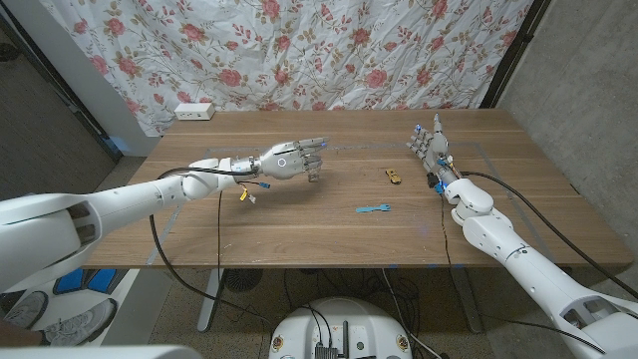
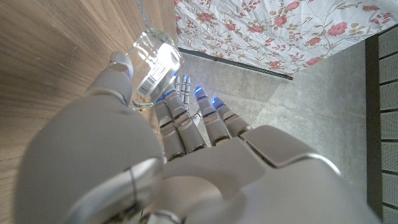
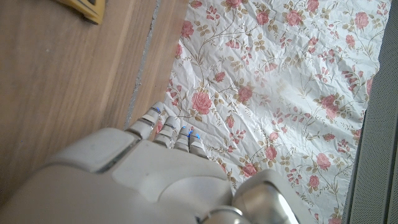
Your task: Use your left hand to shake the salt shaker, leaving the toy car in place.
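My left hand (image 1: 287,160) is out over the middle of the table and grips the salt shaker (image 1: 312,172), a small clear glass jar with a printed label. In the left wrist view the shaker (image 2: 155,59) sits tilted between the thumb and fingers of that hand (image 2: 186,155). The small yellow toy car (image 1: 394,177) stands on the wood to the right of the shaker, apart from both hands. My right hand (image 1: 431,146) is at the table's right rear, fingers extended and holding nothing. The right wrist view has the same hand (image 3: 155,180) with a yellow edge of the car (image 3: 87,7) beyond it.
A small blue object (image 1: 374,208) lies on the table nearer the front than the car. A white power strip (image 1: 194,112) sits at the back left edge. A floral cloth (image 1: 299,50) hangs behind the table. Cables trail from both arms across the wood.
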Tool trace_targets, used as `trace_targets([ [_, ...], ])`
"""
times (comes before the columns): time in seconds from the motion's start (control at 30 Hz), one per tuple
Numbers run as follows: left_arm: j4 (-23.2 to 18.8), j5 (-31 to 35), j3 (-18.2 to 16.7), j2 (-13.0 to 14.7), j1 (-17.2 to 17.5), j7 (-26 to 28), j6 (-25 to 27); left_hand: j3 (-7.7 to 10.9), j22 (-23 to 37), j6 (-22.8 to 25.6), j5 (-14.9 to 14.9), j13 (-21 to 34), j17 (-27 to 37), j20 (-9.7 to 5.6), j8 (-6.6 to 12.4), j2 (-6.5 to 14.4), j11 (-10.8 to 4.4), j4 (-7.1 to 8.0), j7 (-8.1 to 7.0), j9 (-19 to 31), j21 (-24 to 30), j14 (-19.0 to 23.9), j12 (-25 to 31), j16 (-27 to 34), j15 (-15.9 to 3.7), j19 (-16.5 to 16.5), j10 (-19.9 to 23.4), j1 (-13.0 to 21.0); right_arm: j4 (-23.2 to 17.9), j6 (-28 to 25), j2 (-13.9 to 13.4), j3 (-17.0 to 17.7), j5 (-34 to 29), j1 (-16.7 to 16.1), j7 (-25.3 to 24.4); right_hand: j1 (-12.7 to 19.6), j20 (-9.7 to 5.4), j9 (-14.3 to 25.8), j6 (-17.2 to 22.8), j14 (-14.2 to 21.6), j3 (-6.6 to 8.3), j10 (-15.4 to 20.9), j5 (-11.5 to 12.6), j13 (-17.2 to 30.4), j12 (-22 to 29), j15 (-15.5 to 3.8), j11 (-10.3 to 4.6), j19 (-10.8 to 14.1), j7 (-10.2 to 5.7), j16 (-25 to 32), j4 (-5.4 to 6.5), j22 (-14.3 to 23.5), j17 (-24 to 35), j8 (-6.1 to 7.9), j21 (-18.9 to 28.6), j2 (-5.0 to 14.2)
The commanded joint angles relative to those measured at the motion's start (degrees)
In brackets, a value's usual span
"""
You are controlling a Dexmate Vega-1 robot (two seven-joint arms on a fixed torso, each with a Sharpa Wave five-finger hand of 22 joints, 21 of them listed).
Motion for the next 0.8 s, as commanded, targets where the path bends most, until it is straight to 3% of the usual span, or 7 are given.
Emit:
trace_targets([
  [0.03, -0.69, 0.03, -0.74, 0.61, 0.1, 0.0, 1.23, -0.21, 0.14, 4.86, 0.32, 0.29, 0.32, 0.19, 0.46, 3.06, -0.09, 0.0, -4.74, 1.84, -0.14, -0.13, 0.41, -0.02, -8.91, -0.17, -0.16, 2.35, 0.01, 0.02, 0.01, -0.01, 0.0, 0.01, 0.01, -0.18, 0.08, 0.21, -0.03, -0.33, -0.08, -0.18, 0.42, 0.2, 0.47, -2.05, -0.05, 0.4, 0.49, 0.23, 0.32, 0.3, 0.29, 0.35, 0.36, 5.55],
  [0.8, 0.37, -0.62, -4.89, 0.25, 0.56, 0.0, 3.06, -0.54, 0.14, 4.81, 0.3, 0.33, 0.34, 0.16, 0.43, 3.1, -0.09, 0.1, -4.74, 1.88, -0.08, -0.15, 0.51, 0.06, -8.81, -0.04, -0.32, 2.41, 0.02, 0.03, 0.01, -0.01, -0.01, 0.01, 0.01, -0.18, 0.1, 0.21, -0.04, -0.33, -0.08, -0.37, 0.42, 0.2, 0.39, -1.93, 0.01, 0.37, 0.54, 0.23, 0.32, 0.3, 0.29, 0.35, 0.35, 5.55],
])
